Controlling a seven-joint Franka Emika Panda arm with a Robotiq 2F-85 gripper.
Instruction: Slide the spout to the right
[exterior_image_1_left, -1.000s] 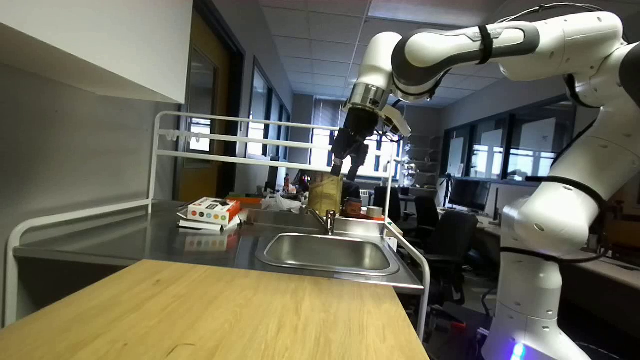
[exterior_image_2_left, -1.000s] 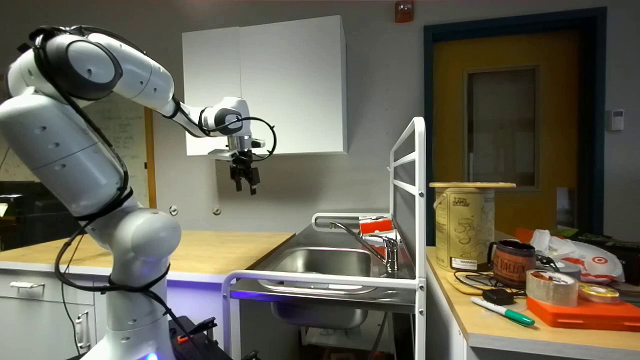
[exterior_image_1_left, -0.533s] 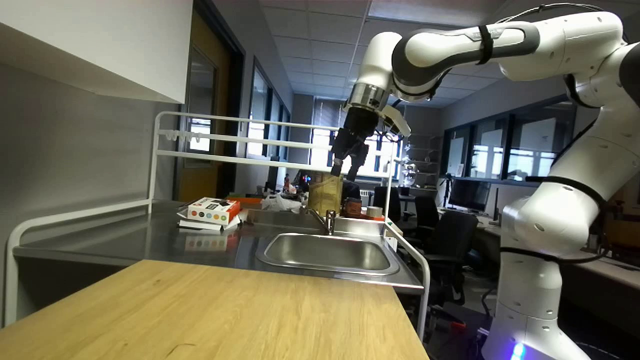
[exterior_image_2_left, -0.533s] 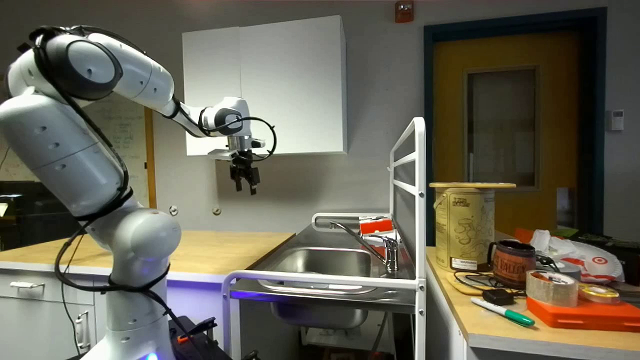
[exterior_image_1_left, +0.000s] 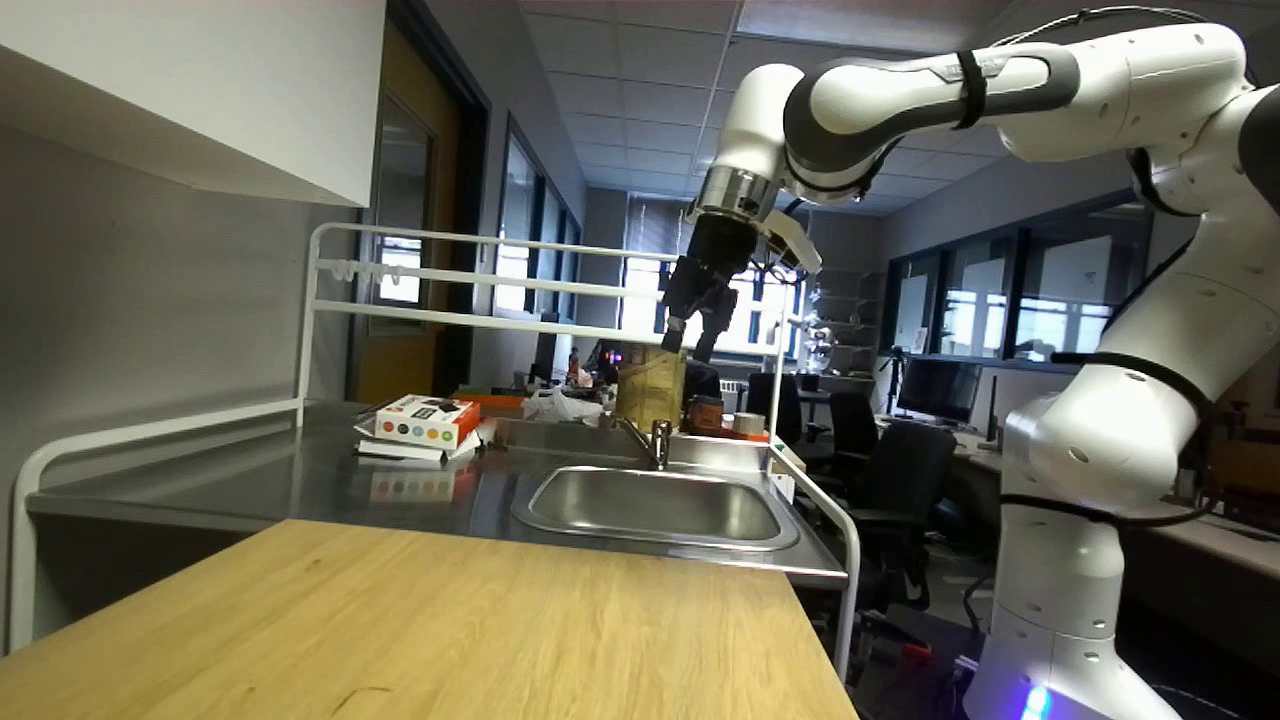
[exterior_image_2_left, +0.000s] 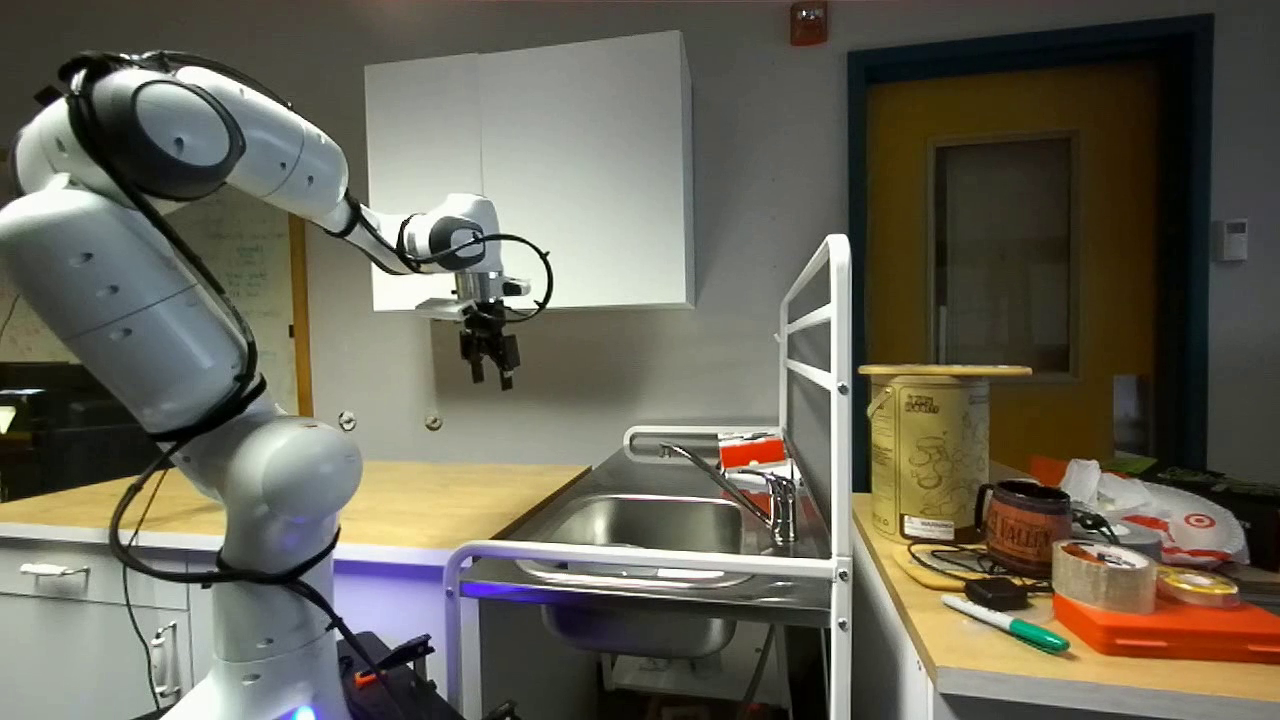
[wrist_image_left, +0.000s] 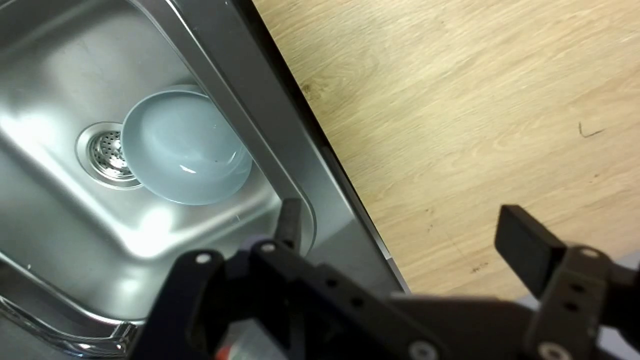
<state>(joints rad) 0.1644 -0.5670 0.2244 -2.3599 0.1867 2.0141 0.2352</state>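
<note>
The spout (exterior_image_1_left: 632, 434) is a slim chrome tube on the faucet at the back of the steel sink. In an exterior view, the spout (exterior_image_2_left: 716, 479) slopes up and left from the upright faucet body (exterior_image_2_left: 784, 512). In the wrist view, part of the spout (wrist_image_left: 55, 341) shows at the lower left. The steel sink (wrist_image_left: 55, 65) fills the left of that view. My gripper (exterior_image_1_left: 689, 348) is open and empty, well above the counter and apart from the faucet. It also shows in an exterior view (exterior_image_2_left: 492, 379) and the wrist view (wrist_image_left: 400, 217).
A pale blue bowl (wrist_image_left: 187, 145) sits in the sink beside the drain. A white rail frame (exterior_image_2_left: 840, 400) stands behind the faucet and along the sink's side. Boxes (exterior_image_1_left: 425, 422) lie on the steel counter. A wooden top (exterior_image_1_left: 480, 620) adjoins it. A white cabinet (exterior_image_2_left: 590, 170) hangs above.
</note>
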